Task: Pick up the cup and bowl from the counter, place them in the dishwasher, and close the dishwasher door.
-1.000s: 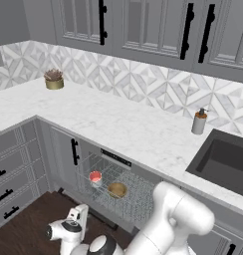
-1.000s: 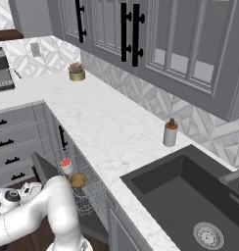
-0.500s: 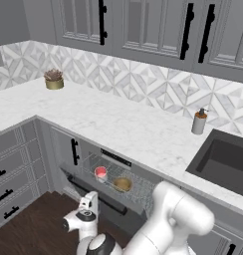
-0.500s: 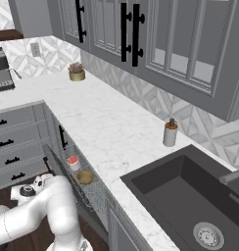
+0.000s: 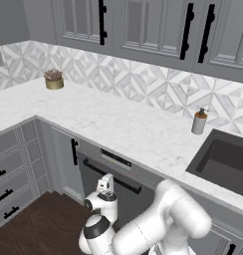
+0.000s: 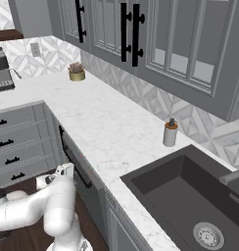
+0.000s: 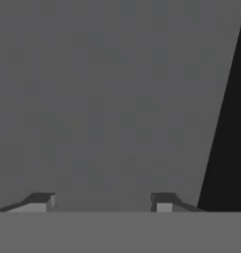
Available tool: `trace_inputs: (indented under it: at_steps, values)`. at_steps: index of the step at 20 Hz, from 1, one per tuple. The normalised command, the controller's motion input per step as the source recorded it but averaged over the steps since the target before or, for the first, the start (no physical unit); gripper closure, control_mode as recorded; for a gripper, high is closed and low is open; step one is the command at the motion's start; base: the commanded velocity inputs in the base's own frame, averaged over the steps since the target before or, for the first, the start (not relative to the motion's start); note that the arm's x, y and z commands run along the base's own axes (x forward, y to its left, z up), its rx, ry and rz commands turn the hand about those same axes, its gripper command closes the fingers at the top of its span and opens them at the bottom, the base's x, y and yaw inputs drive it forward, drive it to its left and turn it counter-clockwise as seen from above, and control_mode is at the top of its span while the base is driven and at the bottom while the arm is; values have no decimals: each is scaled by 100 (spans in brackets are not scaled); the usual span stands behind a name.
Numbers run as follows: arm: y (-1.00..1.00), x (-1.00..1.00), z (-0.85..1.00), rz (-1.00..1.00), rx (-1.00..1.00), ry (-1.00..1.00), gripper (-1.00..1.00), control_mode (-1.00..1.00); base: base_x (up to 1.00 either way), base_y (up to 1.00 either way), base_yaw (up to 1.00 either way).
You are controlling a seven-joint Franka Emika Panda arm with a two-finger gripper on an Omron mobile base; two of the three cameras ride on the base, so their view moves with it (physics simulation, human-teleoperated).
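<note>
The dishwasher door (image 5: pixel 135 200) stands upright under the counter (image 5: pixel 118 124), shut or almost shut, its black bar handle (image 5: pixel 113 177) crossing the front. My gripper (image 5: pixel 106 183) is at the door's face just below that handle, also seen low on the left as the gripper (image 6: pixel 67 169) beside the door (image 6: pixel 81 172). In the hand view the flat grey door (image 7: pixel 117 99) is right ahead and the gripper (image 7: pixel 102 201) is open, with nothing between its fingertips (image 7: pixel 41 201). The cup and the bowl are hidden.
A soap dispenser (image 5: pixel 198 122) stands by the dark sink (image 5: pixel 228 159). A gold plant pot (image 5: pixel 54 79) sits far back on the counter. Grey drawers (image 5: pixel 14 169) and a narrow cabinet door (image 5: pixel 66 159) flank the dishwasher on the left. Dark wood floor lies below.
The dishwasher door has swung up from half open to upright. The rack with the cup and bowl has gone out of sight behind it. My gripper rose with the door.
</note>
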Motion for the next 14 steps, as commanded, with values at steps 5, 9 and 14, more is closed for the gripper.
trace_inputs:
  at_steps: [5, 9, 14]
  values:
    - [-98, 84, -21, 0, -7, -26, -100, -100, 0, 0, 0]
    - [-87, 54, -2, 0, -1, -28, -100, -100, 0, 0, 0]
    - [-56, 14, 18, 0, 3, -13, -100, -100, 0, 0, 0]
